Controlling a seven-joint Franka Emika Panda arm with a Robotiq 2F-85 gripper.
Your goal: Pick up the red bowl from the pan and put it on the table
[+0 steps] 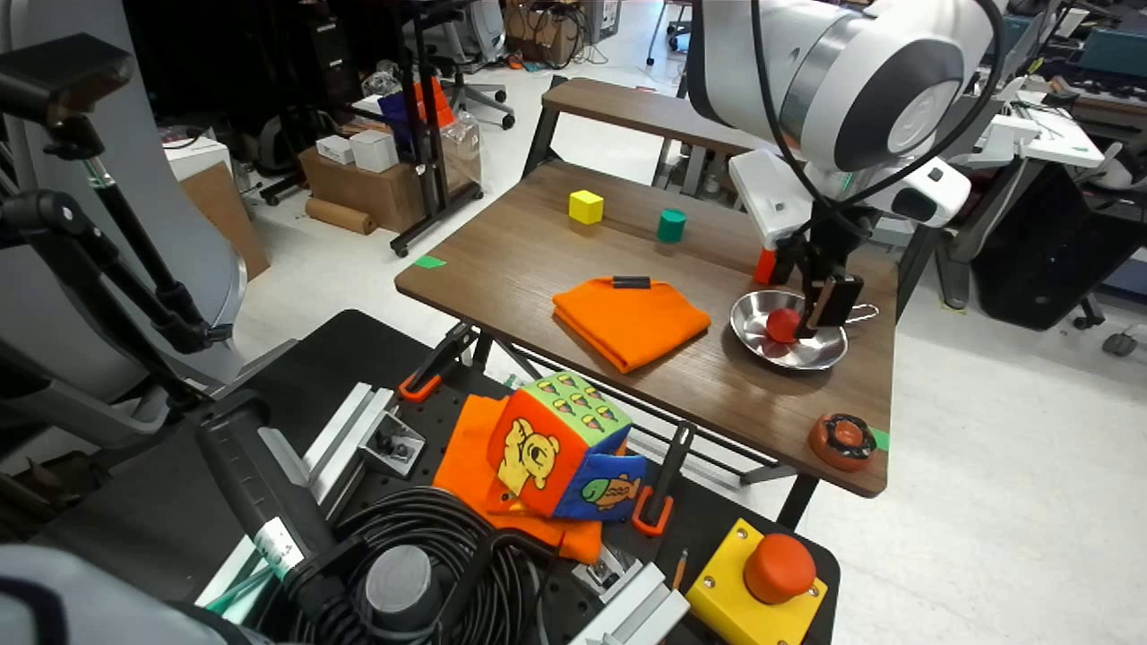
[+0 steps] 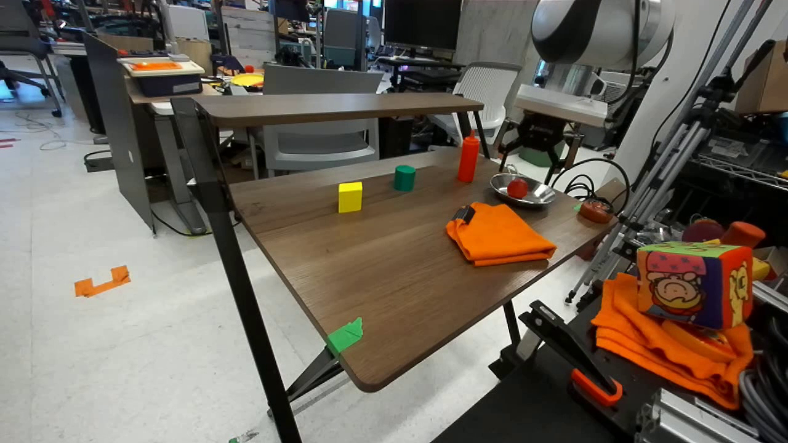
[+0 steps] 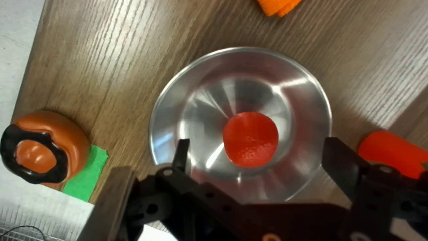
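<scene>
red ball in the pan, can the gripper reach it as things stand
Probably yes. In the wrist view the gripper hangs over the pan with its jaws apart and the red ball framed between them; nothing covers the ball. The pan's raised rim might need care on the way down.

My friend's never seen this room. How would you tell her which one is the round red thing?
Go to the brown table and find the shiny metal pan under the robot's open jaws. Inside it sits the round red thing, unlike the tall red bottle standing outside the pan on the table.
</scene>
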